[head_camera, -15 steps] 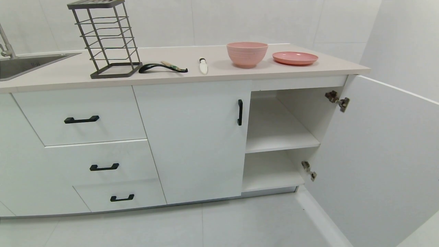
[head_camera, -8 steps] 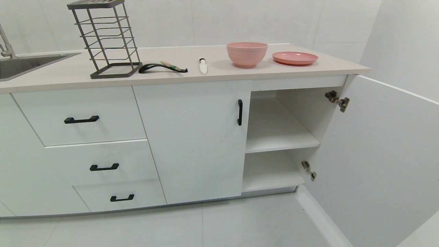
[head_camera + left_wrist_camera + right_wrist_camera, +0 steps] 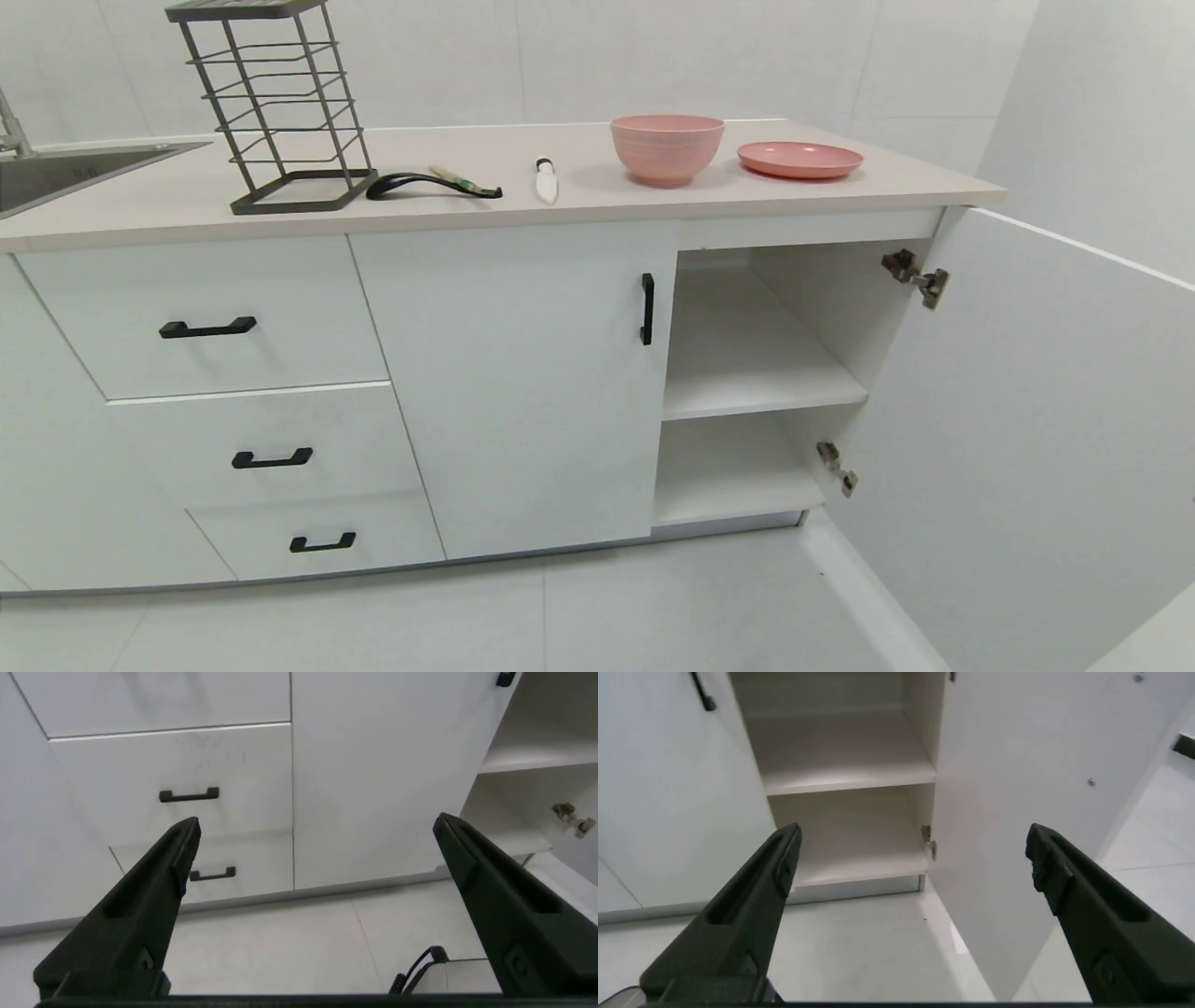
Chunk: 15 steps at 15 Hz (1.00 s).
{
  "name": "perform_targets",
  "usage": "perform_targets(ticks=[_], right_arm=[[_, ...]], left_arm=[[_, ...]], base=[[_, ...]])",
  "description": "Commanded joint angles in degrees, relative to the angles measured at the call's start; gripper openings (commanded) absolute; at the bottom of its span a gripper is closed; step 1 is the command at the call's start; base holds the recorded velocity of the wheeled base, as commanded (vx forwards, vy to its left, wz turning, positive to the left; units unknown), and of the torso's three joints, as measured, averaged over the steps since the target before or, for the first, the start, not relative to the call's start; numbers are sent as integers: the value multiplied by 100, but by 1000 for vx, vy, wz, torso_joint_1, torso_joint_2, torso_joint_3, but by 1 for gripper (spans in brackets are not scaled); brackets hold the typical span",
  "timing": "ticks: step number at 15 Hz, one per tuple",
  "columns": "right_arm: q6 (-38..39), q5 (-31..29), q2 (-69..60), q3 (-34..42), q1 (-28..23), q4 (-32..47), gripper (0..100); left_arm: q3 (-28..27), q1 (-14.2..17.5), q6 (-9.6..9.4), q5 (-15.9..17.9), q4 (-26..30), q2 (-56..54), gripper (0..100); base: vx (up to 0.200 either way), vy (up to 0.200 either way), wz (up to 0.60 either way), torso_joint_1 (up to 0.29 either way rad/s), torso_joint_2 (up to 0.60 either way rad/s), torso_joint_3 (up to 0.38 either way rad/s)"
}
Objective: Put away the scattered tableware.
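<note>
the scattered tableware lies on the bench (image 3: 187,201), higher than the level both pincers point at. a pink bowl (image 3: 667,147) stands upright toward the right pincer's side. a flat pink plate (image 3: 799,159) sits near it but apart, closer to the bench's right end. toward the left pincer's side lies a small white utensil (image 3: 545,178), then a black spoon (image 3: 434,185) with a wooden-handled utensil (image 3: 456,176) resting against it. the spoon's broad end lies at the base of a tall wire rack (image 3: 275,107); whether they touch i cannot tell. a sink (image 3: 65,173) is set into the bench beyond the rack, farthest to the left.

the left pincer (image 3: 318,826) hangs low with its two dark fingers spread wide apart. ahead of it are white drawer fronts, each with a black handle (image 3: 189,794), and the tiled floor (image 3: 308,943) lies beneath it.

the right pincer (image 3: 912,835) is also spread wide apart. straight ahead of it is the open cupboard, with its middle shelf (image 3: 845,770) above the bottom board (image 3: 859,863). the cupboard door (image 3: 1036,812) is swung out on the pincer's right, and a hinge (image 3: 926,840) shows at the door's inner edge. a closed door with a vertical black pull (image 3: 646,308) stands between the drawers and the open cupboard.
</note>
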<state>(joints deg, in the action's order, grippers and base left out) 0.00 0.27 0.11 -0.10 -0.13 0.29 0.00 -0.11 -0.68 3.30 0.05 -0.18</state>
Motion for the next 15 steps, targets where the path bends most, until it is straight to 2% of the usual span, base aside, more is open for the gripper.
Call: perform_targets(ticks=[1, 2, 5, 8, 15], right_arm=[[0, 0, -2, 1, 5, 6, 100], [0, 0, -2, 1, 5, 6, 100], [-9, 0, -2, 1, 5, 6, 100], [-9, 0, -2, 1, 5, 6, 100], [-9, -9, -2, 1, 5, 6, 100]], left_arm=[[0, 2, -11, -14, -5, 18, 100], [0, 2, -11, -14, -5, 18, 100], [0, 2, -11, -14, -5, 18, 100], [0, 2, -11, -75, -5, 18, 100], [0, 2, -2, -84, 4, 18, 100]], base=[[200, -200, 0, 7, -2, -2], [200, -200, 0, 2, 7, 7], [200, 0, 0, 2, 2, 4], [0, 0, 0, 0, 0, 0], [200, 0, 0, 5, 0, 3]])
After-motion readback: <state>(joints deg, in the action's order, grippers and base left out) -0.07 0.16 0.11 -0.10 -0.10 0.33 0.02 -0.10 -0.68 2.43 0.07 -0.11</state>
